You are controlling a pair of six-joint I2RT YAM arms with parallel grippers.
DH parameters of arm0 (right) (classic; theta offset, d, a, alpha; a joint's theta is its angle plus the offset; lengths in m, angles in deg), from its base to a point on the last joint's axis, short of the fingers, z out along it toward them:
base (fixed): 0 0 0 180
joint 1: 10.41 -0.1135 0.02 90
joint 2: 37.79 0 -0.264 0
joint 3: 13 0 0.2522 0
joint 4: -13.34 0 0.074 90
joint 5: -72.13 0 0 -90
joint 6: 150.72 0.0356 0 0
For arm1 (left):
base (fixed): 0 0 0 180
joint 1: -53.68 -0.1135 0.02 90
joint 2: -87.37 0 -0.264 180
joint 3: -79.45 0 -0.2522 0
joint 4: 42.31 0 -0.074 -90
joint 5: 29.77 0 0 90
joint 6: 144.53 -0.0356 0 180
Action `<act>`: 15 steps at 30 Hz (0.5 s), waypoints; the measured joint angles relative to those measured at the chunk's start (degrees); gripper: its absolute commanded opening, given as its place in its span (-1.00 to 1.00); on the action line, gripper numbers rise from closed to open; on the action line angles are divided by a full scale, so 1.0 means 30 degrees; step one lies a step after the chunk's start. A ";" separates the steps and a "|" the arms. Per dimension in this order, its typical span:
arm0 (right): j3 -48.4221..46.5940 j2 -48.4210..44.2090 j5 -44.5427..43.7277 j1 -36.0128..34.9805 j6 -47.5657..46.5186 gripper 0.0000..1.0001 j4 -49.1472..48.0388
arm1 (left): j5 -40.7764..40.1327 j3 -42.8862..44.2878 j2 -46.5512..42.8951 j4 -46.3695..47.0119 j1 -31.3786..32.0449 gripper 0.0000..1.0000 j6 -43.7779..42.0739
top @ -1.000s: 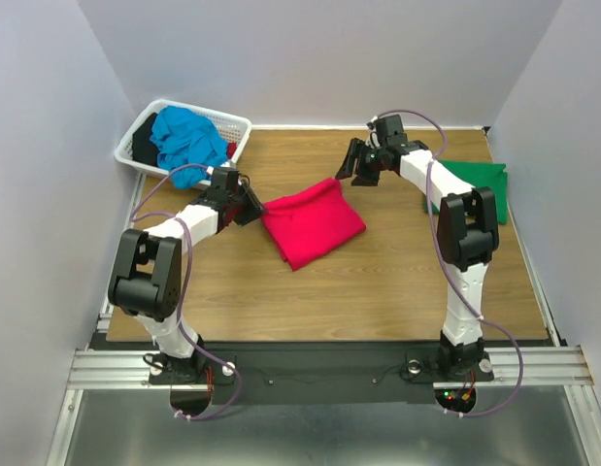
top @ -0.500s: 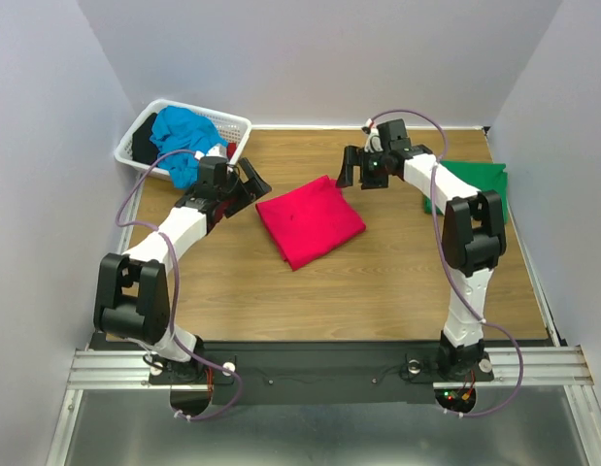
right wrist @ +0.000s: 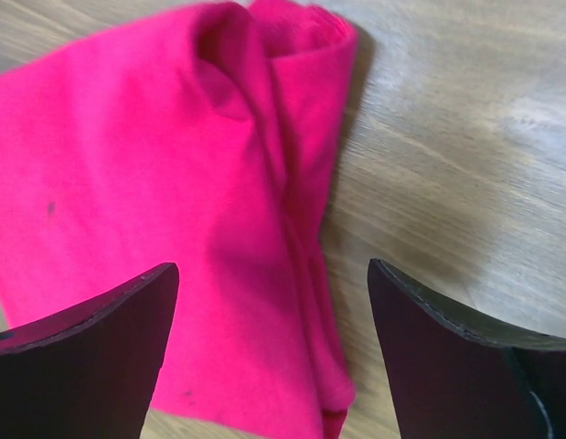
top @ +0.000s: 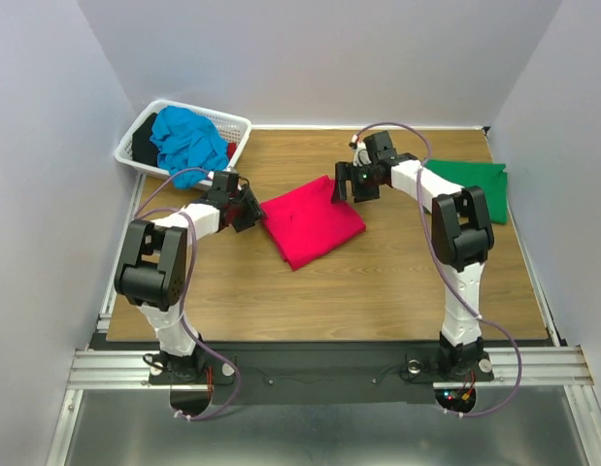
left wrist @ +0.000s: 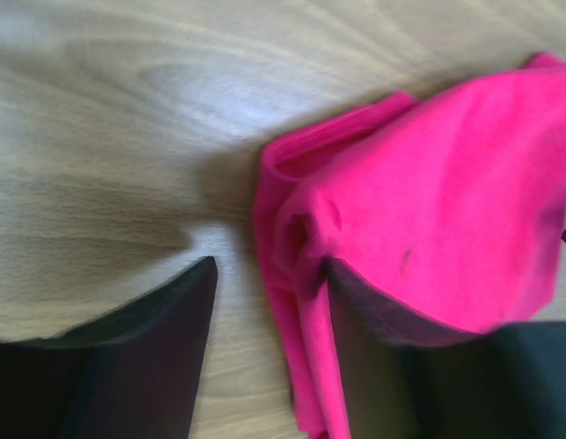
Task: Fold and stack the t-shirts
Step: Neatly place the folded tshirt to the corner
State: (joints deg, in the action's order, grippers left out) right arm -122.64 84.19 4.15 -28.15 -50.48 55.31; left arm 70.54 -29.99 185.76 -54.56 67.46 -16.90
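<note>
While L/R jaws gape at adjacent corners of pink tee (top: 312, 222), tabletop (top: 397, 282) shows all round.

No readable writing, label, brand, number or sign shows in any view. The crimson-pink t-shirt (top: 312, 225) is plain cloth, and the wooden worktop (top: 378, 282) carries no print.

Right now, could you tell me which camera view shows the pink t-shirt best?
The top external view: the whole folded pink t-shirt shows. The left wrist view shows just one corner close up; the right wrist view, another.
</note>
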 measured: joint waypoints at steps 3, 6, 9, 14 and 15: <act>0.0029 0.0510 -0.0007 -0.0102 0.0000 0.68 0.0000 | 0.0007 0.0117 0.0758 -0.0015 0.0000 -0.09 -0.0044; 0.0109 0.0860 0.0036 -0.0124 0.0007 0.53 -0.0073 | 0.0051 0.0430 0.1355 0.0022 0.0000 -0.19 -0.0087; 0.0248 0.0882 0.0095 -0.0124 -0.0007 0.37 -0.0233 | 0.0058 0.0605 0.1785 0.0204 0.0007 -0.23 -0.0087; 0.0503 0.0896 0.0240 -0.0182 0.0029 0.09 -0.0546 | 0.0211 0.0911 0.2208 0.0627 0.0007 -0.23 -0.0058; 0.0568 0.0925 0.0255 -0.0240 0.0015 0.03 -0.0612 | 0.0328 0.1005 0.2375 0.0823 0.0007 -0.23 -0.0051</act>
State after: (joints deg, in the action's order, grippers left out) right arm -120.93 86.96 4.92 -28.87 -50.44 53.47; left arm 71.52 -26.98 192.88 -52.09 67.48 -17.06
